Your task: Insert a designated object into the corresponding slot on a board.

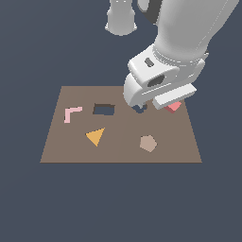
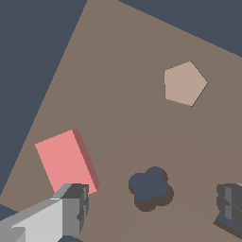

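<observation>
The salmon-red block [image 1: 174,107] lies on the brown board [image 1: 118,152] near its far corner on the exterior view's right, mostly hidden by my hand. In the wrist view the block [image 2: 66,162] lies flat beside one finger [image 2: 73,208], not between the two. My gripper [image 1: 153,101] is open and empty and hovers low over the board. The wrist view shows my gripper [image 2: 151,210] spread over the clover-shaped cutout [image 2: 150,186]. The dark rectangular slot [image 1: 104,109] lies further to the exterior view's left, empty.
A pale pink L-shape [image 1: 72,113], an orange triangle [image 1: 96,136] and a tan pentagon [image 1: 148,143] sit on the board. The pentagon also shows in the wrist view [image 2: 184,83]. The clover cutout [image 1: 139,109] peeks out under my hand.
</observation>
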You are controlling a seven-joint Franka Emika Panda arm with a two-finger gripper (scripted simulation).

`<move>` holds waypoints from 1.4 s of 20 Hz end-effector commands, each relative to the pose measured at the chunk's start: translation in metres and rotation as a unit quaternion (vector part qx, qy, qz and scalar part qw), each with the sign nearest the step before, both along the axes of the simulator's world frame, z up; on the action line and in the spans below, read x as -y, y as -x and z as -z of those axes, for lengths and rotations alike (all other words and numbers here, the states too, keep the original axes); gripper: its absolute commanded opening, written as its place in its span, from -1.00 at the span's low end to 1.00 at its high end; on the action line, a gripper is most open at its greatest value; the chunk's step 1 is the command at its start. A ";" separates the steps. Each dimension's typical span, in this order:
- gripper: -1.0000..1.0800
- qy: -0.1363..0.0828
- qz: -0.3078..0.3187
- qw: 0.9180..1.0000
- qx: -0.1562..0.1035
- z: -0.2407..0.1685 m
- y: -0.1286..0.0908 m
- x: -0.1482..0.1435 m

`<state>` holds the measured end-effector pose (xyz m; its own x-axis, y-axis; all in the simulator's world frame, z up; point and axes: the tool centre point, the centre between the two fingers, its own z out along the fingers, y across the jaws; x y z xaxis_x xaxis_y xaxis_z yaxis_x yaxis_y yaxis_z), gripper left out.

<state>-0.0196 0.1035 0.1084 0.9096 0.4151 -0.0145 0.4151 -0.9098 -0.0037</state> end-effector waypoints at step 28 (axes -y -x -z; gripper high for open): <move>0.92 -0.003 -0.189 0.982 0.007 0.078 0.041 -0.072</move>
